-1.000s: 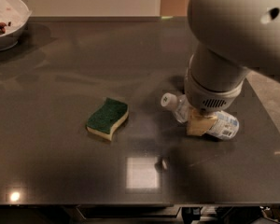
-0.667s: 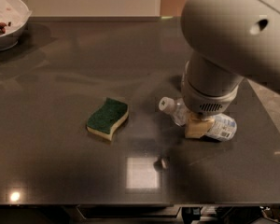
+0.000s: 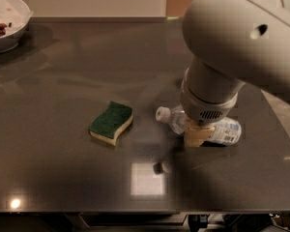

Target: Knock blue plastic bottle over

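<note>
The blue plastic bottle (image 3: 226, 131) is in the air above the dark surface (image 3: 63, 86), right under the hand (image 3: 198, 135). Its long side runs sideways, with the white cap (image 3: 162, 113) pointing toward the green sponge (image 3: 111, 122). It cannot be told whether the hand is apart or together.
</note>
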